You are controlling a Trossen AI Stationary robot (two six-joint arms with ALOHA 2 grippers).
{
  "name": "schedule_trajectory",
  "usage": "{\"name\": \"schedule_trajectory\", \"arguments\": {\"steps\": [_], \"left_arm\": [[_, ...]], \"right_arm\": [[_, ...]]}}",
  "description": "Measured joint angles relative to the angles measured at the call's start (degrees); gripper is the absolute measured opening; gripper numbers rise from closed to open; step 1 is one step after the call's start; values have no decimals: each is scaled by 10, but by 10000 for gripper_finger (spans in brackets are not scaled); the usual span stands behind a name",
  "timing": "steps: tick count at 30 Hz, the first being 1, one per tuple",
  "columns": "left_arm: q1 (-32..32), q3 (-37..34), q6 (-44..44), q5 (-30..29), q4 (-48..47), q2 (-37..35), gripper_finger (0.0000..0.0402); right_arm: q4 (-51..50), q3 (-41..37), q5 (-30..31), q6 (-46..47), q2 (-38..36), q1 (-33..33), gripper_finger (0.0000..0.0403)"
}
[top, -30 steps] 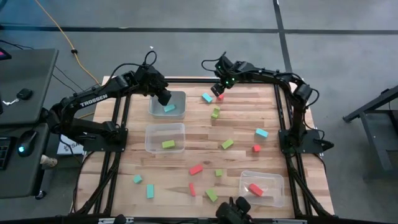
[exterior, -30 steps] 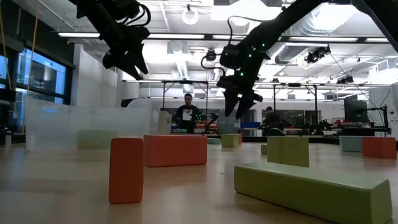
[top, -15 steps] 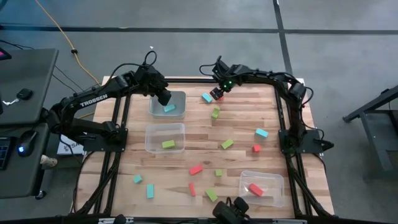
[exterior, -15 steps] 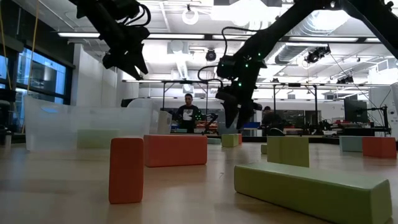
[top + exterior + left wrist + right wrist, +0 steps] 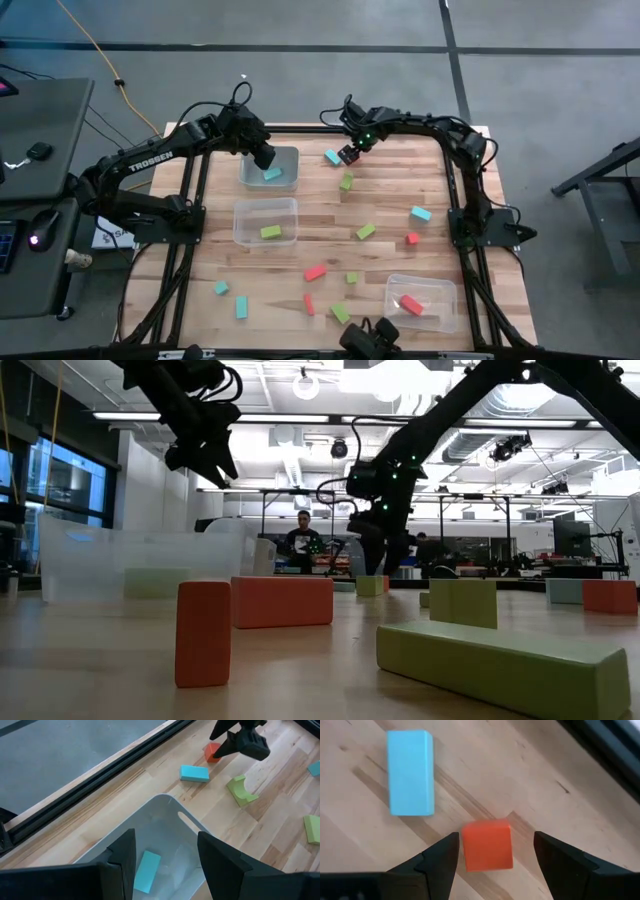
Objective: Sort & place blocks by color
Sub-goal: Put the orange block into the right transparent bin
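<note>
Right wrist view: open right hand [image 5: 492, 852] straddles one red cube [image 5: 487, 845] beside one cyan bar [image 5: 410, 772].

cyan blocks [image 5: 421, 213]: 5 | green blocks [image 5: 365, 231]: 5 | red blocks [image 5: 316, 271]: 5 | clear bins [image 5: 265, 201]: 3

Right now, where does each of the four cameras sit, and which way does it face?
High view: overhead, facing down on the table; both arms show.
Low view: at tabletop height, looking across blocks into the room; arms hang from above.
Left wrist view: above the bin, open left gripper showing.
Right wrist view: above the red cube, open right gripper astride it.
Both wrist views share that cube and the cyan bar.
</note>
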Motion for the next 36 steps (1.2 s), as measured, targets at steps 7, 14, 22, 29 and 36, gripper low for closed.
{"name": "schedule_trajectory", "arguments": {"steps": [7,14,22,29,36], "left_arm": [[0,0,0,0,0,0,159],[0,0,0,0,0,0,159],[0,0,0,0,0,0,159],[0,0,0,0,-1,0,159],[0,0,15,0,-2,0,159]], "right_arm": [[5,0,31,-3,5,3,248],[6,0,29,-4,5,3,248],[0,0,10,0,10,3,248],[-5,0,18,1,12,3,219],[-7,0,16,15,11,3,112]]}}
